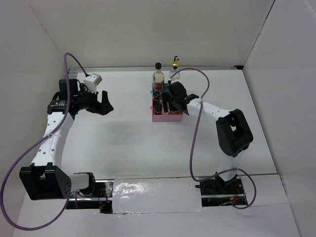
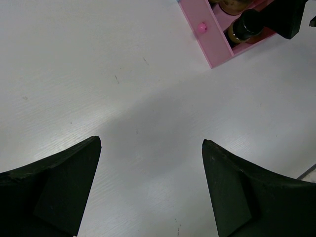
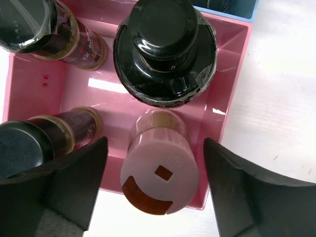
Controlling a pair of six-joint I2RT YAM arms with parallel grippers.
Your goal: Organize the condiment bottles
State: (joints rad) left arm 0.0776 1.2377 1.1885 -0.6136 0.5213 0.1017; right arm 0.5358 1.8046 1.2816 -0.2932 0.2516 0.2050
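In the right wrist view a pale-lidded jar [image 3: 158,180] stands in the near right corner of the pink tray [image 3: 232,98]. My right gripper [image 3: 155,142] is open around it, with a gap on each side of the lid. Beside it stand a wide dark black-capped bottle [image 3: 165,49] and two dark jars [image 3: 54,29] [image 3: 29,145]. From above, the right gripper [image 1: 171,101] hangs over the pink tray [image 1: 168,118]. A tall red-labelled bottle [image 1: 158,76] and a gold-spouted bottle [image 1: 175,66] stand behind it. My left gripper [image 1: 104,102] is open over bare table, holding nothing.
A blue tray [image 3: 224,6] sits right behind the pink one. The left wrist view catches the pink tray's corner [image 2: 207,34] with a dark jar [image 2: 244,27] inside. White walls enclose the table on three sides.
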